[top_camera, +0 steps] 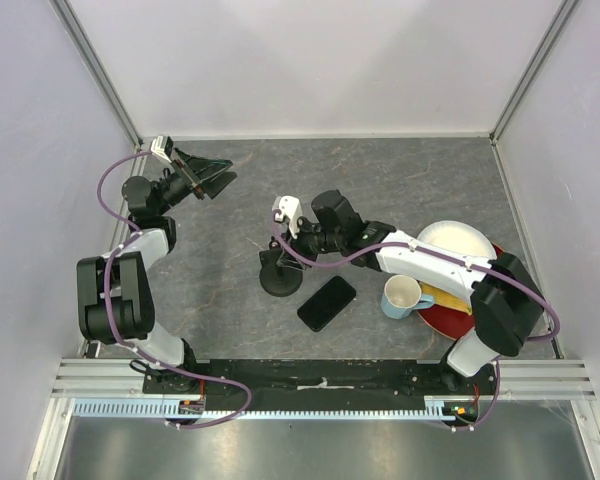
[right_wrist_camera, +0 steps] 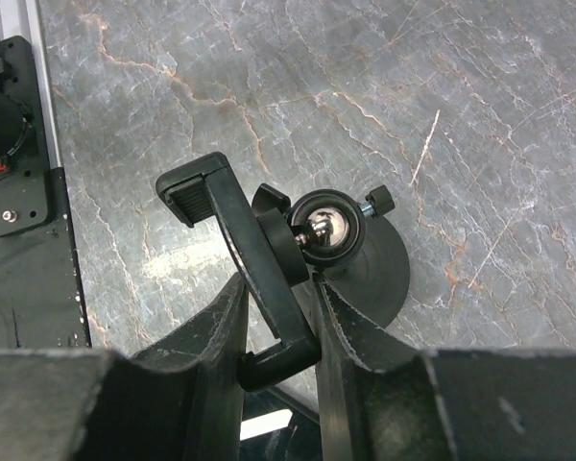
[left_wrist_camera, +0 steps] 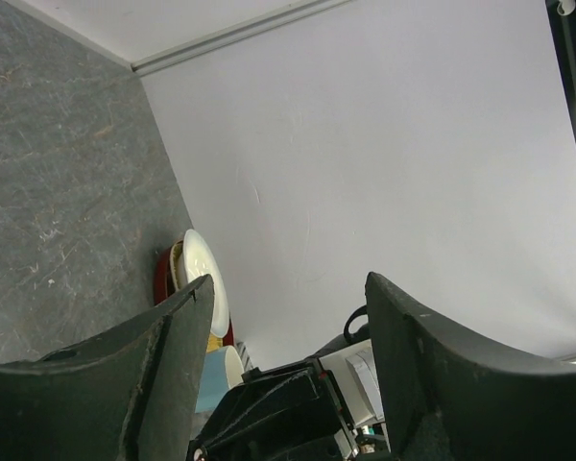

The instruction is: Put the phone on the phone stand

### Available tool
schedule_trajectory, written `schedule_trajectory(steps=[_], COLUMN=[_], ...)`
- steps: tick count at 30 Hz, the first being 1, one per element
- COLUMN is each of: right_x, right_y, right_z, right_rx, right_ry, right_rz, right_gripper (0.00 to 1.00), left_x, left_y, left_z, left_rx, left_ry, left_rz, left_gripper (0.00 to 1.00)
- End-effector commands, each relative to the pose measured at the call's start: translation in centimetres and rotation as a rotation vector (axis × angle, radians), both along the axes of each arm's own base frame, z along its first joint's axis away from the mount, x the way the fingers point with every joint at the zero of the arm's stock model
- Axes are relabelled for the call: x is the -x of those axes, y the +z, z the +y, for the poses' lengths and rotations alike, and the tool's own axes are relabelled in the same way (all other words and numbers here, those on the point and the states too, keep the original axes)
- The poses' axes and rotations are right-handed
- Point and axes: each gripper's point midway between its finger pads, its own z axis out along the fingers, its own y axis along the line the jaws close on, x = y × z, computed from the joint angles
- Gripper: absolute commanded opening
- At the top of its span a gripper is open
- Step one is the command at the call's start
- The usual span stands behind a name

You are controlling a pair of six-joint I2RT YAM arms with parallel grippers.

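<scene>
The phone (top_camera: 327, 302) lies flat on the grey table, just right of the phone stand (top_camera: 280, 275). The stand stands upright on its round disc base (right_wrist_camera: 379, 279). Its clamp head (right_wrist_camera: 254, 254) is tilted and sits between my right gripper's (right_wrist_camera: 280, 288) fingers, which are closed against the clamp's arm. In the top view the right gripper (top_camera: 298, 250) is over the stand. My left gripper (top_camera: 212, 180) is raised at the back left, far from both things. It is open and empty in the left wrist view (left_wrist_camera: 288, 298).
A light blue mug (top_camera: 404, 297) stands right of the phone. Behind it a white plate (top_camera: 458, 245) rests on a red plate (top_camera: 445, 320). White walls enclose the table on three sides. The arm mounting rail (top_camera: 320, 385) runs along the near edge.
</scene>
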Motion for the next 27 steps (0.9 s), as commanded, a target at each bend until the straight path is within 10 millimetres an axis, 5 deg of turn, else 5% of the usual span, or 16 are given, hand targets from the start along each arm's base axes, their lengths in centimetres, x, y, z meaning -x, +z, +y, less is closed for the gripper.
schedule_trajectory(steps=[1, 9, 20, 22, 27], right_x=[-1.4, -2.3, 0.2, 0.7, -2.1], right_y=[1.9, 1.7, 2.3, 2.2, 1.4], right_z=[0.8, -0.8, -5.4, -6.8, -12.3], right_rx=[-0.028, -0.004, -0.019, -0.036, -0.072], right_ry=[-0.035, -0.161, -0.292, -0.365, -0.856], right_rz=[-0.08, -0.097, -0.068, -0.031, 0.058], right_gripper=[0.18, 0.5, 0.82, 0.85, 0.98], left_x=[0.5, 0.6, 0.7, 0.7, 0.9], left_y=[0.3, 0.3, 0.4, 0.3, 0.5], left_z=[0.0, 0.1, -0.1, 0.0, -0.1], left_rx=[0.011, 0.019, 0.029, 0.032, 0.048], left_ry=[-0.028, -0.026, -0.032, -0.031, -0.042], left_rz=[-0.014, -0.015, -0.013, -0.011, -0.014], left_gripper=[0.7, 0.7, 0.69, 0.69, 0.69])
